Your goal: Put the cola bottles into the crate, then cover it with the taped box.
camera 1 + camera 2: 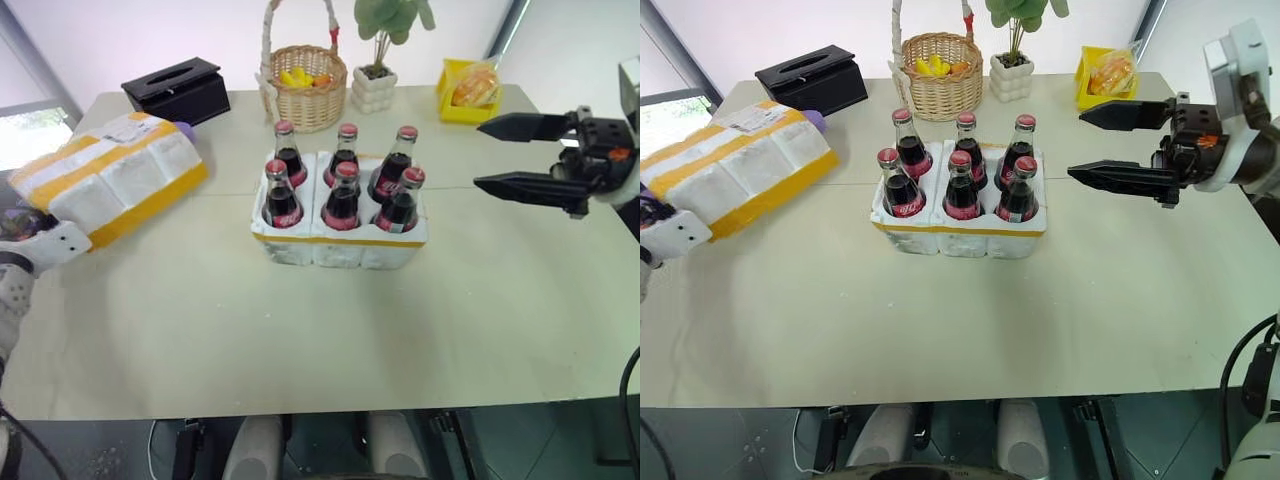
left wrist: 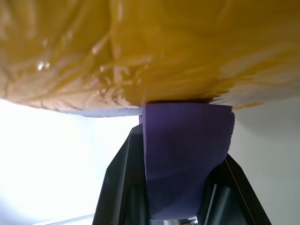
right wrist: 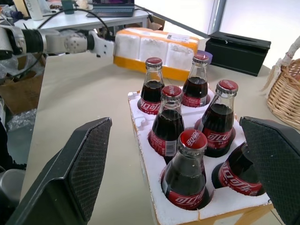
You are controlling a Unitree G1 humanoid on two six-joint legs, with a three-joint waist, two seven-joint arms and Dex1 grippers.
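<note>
From the head views, all six bottles (image 1: 342, 185) sit in the crate (image 1: 340, 243), so you're on the covering step. Your left gripper (image 2: 186, 178) holds the box (image 1: 110, 175), tilted, well left of the crate; carry it rightward and lower it level over the caps.

Left wrist: fingers clamp a purple tab (image 2: 187, 159) under yellow tape.

Right wrist: the right gripper (image 3: 187, 176) gapes wide, bottles just ahead; their red labels' white script is legible.

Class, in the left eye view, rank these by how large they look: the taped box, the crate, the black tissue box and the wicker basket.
1. crate, which lies nearer the camera
2. taped box
3. black tissue box and wicker basket: too alike to rank; both stand farther back
</note>
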